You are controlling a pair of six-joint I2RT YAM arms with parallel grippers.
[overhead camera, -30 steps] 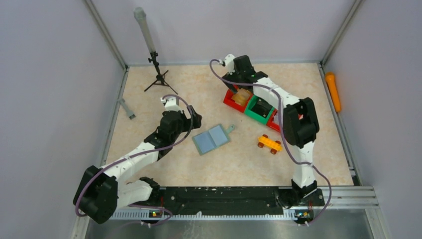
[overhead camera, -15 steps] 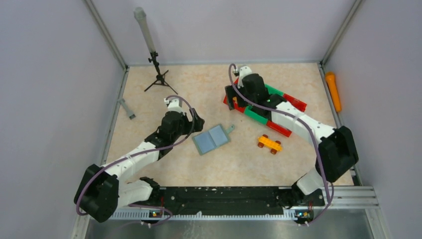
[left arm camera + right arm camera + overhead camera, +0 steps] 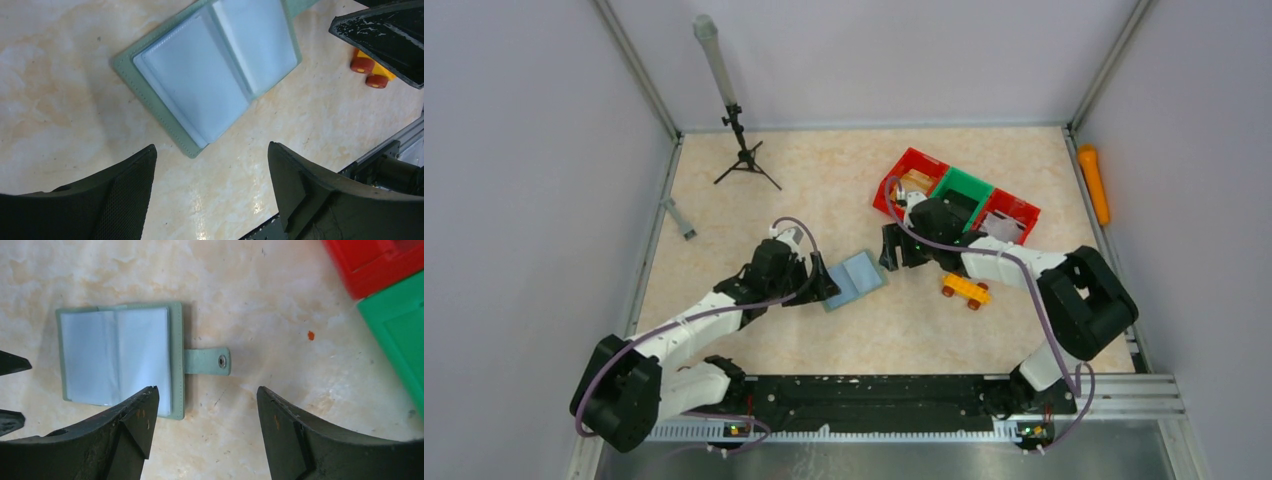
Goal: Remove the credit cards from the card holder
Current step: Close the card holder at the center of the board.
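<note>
Both arms reached low over the desk [image 3: 754,215] toward its middle, from opposite sides. The left hand [image 3: 820,281] pointed down at a slant, its two fingers spread wide with nothing between them. The right hand [image 3: 890,249] faced it, fingers also well apart and gripping nothing.

There was one card holder [image 3: 857,277], lying flat and open between the two hands, with its pale inner sleeves up. In the left wrist view the card holder [image 3: 215,75] lay just beyond the tips of the left hand [image 3: 211,149], not touching them. In the right wrist view the card holder [image 3: 117,357] lay ahead of the right hand [image 3: 206,390] and toward its left finger, with its single tab [image 3: 207,361] pointing across the gap.

One yellow toy car [image 3: 965,289] stood beside the right hand's forearm. Three bins stood behind that hand, two red bins [image 3: 911,165] and one green bin [image 3: 965,187]. A tan-orange thing [image 3: 913,186] lay in the nearer red one; what it was could not be told.
</note>
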